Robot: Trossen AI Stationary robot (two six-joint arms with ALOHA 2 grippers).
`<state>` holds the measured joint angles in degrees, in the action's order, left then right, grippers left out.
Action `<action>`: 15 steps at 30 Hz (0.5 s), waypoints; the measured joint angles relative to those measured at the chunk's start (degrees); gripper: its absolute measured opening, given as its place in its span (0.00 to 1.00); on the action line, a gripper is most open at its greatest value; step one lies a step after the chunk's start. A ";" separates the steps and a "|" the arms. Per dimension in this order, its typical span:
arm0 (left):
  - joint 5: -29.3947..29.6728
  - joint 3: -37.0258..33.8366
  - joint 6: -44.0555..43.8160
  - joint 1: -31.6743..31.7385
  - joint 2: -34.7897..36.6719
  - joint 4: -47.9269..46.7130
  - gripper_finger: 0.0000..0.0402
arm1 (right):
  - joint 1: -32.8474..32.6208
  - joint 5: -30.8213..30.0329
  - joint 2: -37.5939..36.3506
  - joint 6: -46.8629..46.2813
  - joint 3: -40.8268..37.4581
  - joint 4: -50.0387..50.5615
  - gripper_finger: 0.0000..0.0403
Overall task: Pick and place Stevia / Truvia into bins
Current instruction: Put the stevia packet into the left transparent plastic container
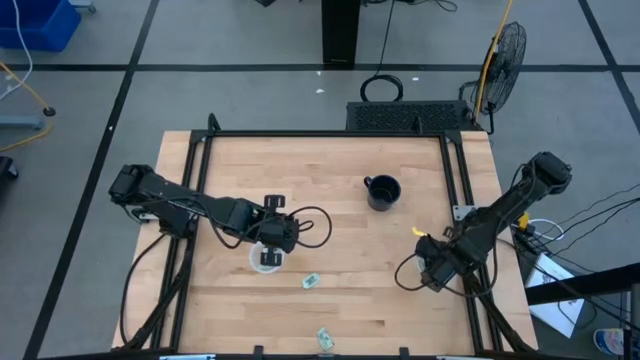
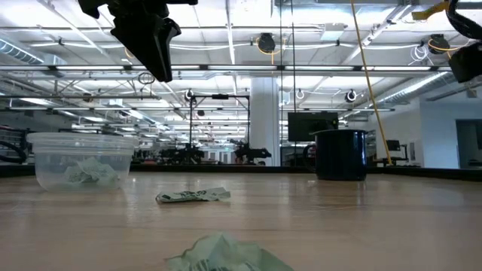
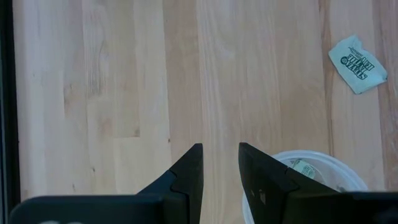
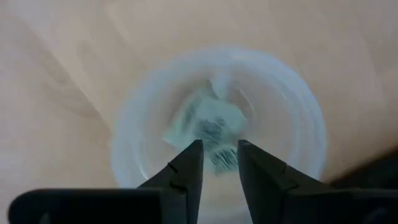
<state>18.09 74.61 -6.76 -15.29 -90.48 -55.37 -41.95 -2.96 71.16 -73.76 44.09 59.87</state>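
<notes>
Currently, left gripper (image 1: 268, 243): beside the left bin (image 1: 266, 258), left of the surface's (image 1: 330, 165) middle; fingers a narrow gap apart, nothing between them.
Right gripper (image 4: 219, 163): near right edge, over the right bin (image 4: 217, 134); fingers slightly apart, nothing held.
Bins: each holds green-white sachets (image 4: 208, 127).
Loose sachets: one (image 1: 311, 282) just right of left bin; another (image 1: 324, 339) at near edge.
Mug (image 1: 383, 192): black, toward far edge.

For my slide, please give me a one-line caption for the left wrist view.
Left gripper hovers open and empty over the wooden table, a clear bin holding sachets beside it, one loose Stevia sachet beyond.
</notes>
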 joint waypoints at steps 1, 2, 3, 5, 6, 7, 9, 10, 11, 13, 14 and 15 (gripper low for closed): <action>0.00 0.00 -0.01 0.00 0.00 -0.01 0.27 | 0.03 -0.35 -0.14 1.23 0.13 -0.57 0.23; -0.02 0.00 0.00 0.00 -0.02 0.00 0.27 | 0.04 -0.49 -0.30 2.22 0.36 -0.76 0.23; -0.02 0.00 -0.02 0.00 -0.02 0.00 0.27 | 0.04 -1.05 -0.51 2.57 0.57 -0.96 0.22; -0.16 -0.02 -0.17 -0.04 -0.01 0.19 0.27 | 0.00 -1.47 -1.10 2.31 0.77 -1.17 0.22; -0.62 -0.07 -0.13 -0.10 -0.02 0.68 0.27 | 0.00 -1.34 -1.51 1.63 0.79 -1.22 0.21; -1.77 -0.33 -0.02 -0.09 -0.01 1.82 0.27 | 0.00 -1.12 -1.95 0.92 0.82 -1.19 0.21; -6.88 -1.33 0.27 -0.04 -0.02 4.51 0.27 | 0.02 0.12 -2.73 0.07 0.82 -1.11 0.20; -10.00 -2.08 0.88 -0.04 -0.02 5.87 0.27 | 0.02 0.24 -3.18 -0.48 0.82 -1.18 0.19; -13.22 -3.02 1.80 -0.06 -0.02 7.87 0.27 | 0.02 0.28 -3.58 -0.93 0.83 -1.34 0.19; -18.10 -5.39 4.33 -0.33 -0.02 12.92 0.27 | 0.01 -0.28 -4.47 -1.80 0.84 -1.61 0.18; -19.44 -6.85 5.45 -0.61 -0.02 15.79 0.27 | 0.00 -1.16 -4.86 -2.07 0.84 -1.78 0.18; -19.91 -8.39 6.26 -0.84 -0.02 18.87 0.27 | 0.01 -1.79 -5.19 -2.14 0.84 -2.22 0.18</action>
<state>-1.83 66.22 -0.50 -16.13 -90.50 -36.51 -41.95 -4.75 65.97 -75.91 44.93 57.65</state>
